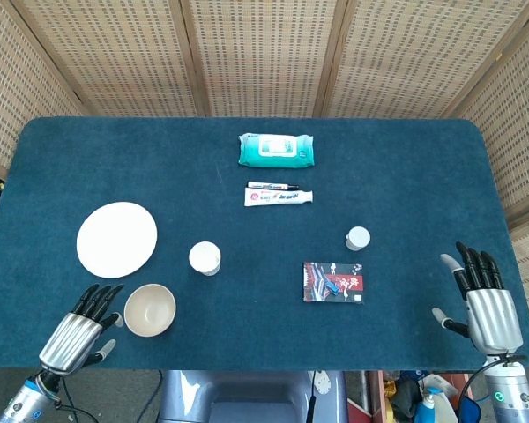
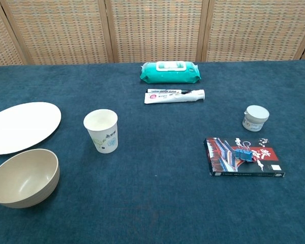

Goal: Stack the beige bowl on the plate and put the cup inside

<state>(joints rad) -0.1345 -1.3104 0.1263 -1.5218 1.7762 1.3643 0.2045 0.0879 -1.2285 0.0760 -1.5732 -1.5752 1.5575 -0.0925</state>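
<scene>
A beige bowl stands upright near the table's front left edge. Just behind it lies a flat white plate. A white paper cup stands upright to the right of the plate. My left hand hovers just left of the bowl, fingers spread, holding nothing; only a dark fingertip shows at the chest view's left edge. My right hand is at the front right edge, fingers spread and empty.
A green wipes pack, a toothpaste tube with a marker, a small white jar and a red-black box with a blue clip lie on the blue table. Wicker screens stand behind.
</scene>
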